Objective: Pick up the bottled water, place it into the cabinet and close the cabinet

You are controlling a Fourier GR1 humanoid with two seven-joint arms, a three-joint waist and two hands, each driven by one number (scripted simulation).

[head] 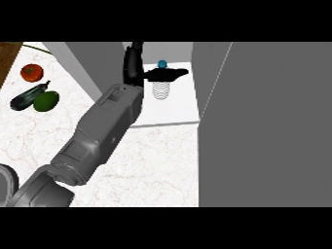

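Bottled water (161, 91) stands upright on the cabinet shelf (175, 114), its neck hidden by my left hand (136, 68), only the thumb across it. I see only the blue cap (162, 63) above the thumb; the palm sits left of the bottle.

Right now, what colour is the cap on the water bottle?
Blue. The cap of the water bottle shows best in the head view.

L arm | I see my left forearm (107, 121) come in from the lower-left corner, stretched up toward the bottled water (161, 91) | left hand (132, 65) sits just left of the bottle, wrist raised | thumb lies across it just under the cap, fingers straight
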